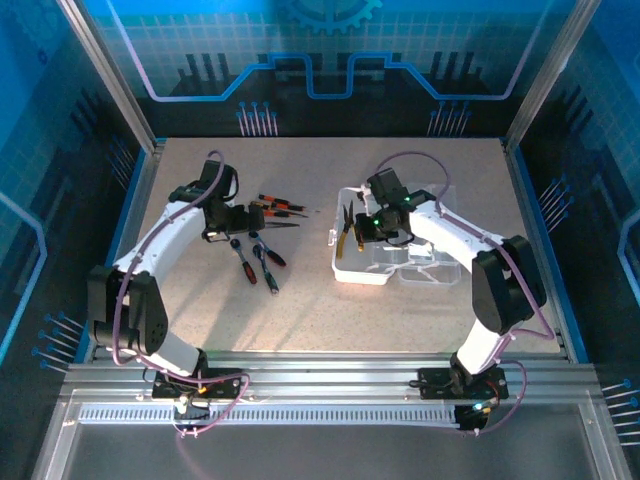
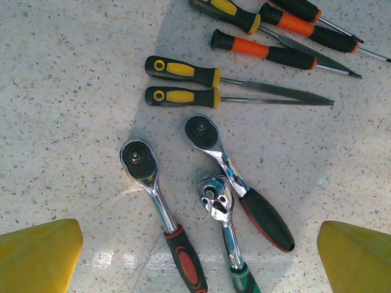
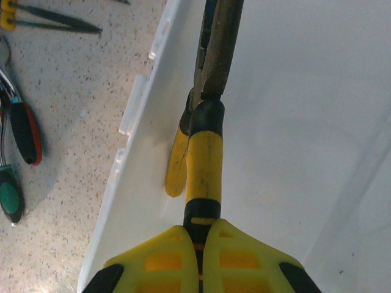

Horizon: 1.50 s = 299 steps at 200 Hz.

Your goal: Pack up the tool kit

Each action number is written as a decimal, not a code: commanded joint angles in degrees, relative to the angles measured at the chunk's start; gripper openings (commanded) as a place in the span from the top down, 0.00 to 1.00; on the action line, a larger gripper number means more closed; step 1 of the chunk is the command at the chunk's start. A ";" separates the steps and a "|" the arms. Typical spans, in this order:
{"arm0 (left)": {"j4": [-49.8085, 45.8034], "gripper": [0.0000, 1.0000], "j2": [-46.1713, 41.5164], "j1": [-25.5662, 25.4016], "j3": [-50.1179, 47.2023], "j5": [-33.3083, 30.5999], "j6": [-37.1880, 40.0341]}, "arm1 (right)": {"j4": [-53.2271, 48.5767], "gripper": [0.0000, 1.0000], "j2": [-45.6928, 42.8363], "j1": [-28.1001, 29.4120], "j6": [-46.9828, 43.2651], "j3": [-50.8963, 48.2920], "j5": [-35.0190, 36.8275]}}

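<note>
Tool kit's clear plastic case lies right of centre. My right gripper pinches yellow-handled pliers above its floor. I'd lower them flat, clear of the wall, before releasing. Left gripper hangs wide over loose chrome ratchet wrenches.

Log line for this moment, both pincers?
left pincer: open, above ratchets on table | right pincer: shut on pliers, over case | pliers: not released
</note>
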 commanded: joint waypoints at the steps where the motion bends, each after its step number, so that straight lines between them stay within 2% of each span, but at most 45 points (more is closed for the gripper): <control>1: 0.07 0.01 0.54 0.48 -0.75 -0.11 1.19 | 3.96 1.00 3.43 0.71 2.21 1.05 2.73; 21: 0.01 0.01 0.79 0.48 -0.53 0.04 1.27 | 4.06 1.00 4.79 1.33 2.39 1.75 3.38; 68: -0.14 0.01 1.36 0.48 0.07 0.44 1.36 | 3.56 0.89 7.20 2.38 2.29 3.68 4.61; 162: -0.14 0.01 3.42 0.49 0.40 -0.33 1.54 | -2.76 0.51 4.06 4.47 -1.26 10.94 7.93; 199: 0.23 0.01 4.89 0.52 0.17 -0.71 1.47 | -4.81 0.28 0.62 5.98 -3.02 13.54 8.07; 215: 0.33 0.01 5.70 0.61 -0.15 -1.31 1.30 | -4.69 0.14 -1.07 6.77 -5.13 14.09 6.54; 219: 0.40 0.01 5.96 0.65 -0.17 -1.46 1.23 | -4.49 0.02 -1.49 7.00 -6.00 14.04 5.64; 222: 0.51 0.01 6.13 0.77 -0.26 -1.51 1.19 | -4.41 0.00 -1.76 7.20 -6.47 14.03 5.22; 241: 1.35 0.01 7.43 1.50 -0.87 -1.39 0.53 | -4.75 0.00 -2.03 7.88 -9.40 14.33 1.95; 280: 2.08 0.01 10.40 2.47 -2.00 -2.88 -0.27 | -4.56 0.00 -1.15 8.51 -10.62 12.39 0.30; 299: 1.66 0.09 12.37 3.47 -2.44 -5.91 -0.67 | -3.95 0.00 -1.10 8.54 -10.57 11.41 -0.22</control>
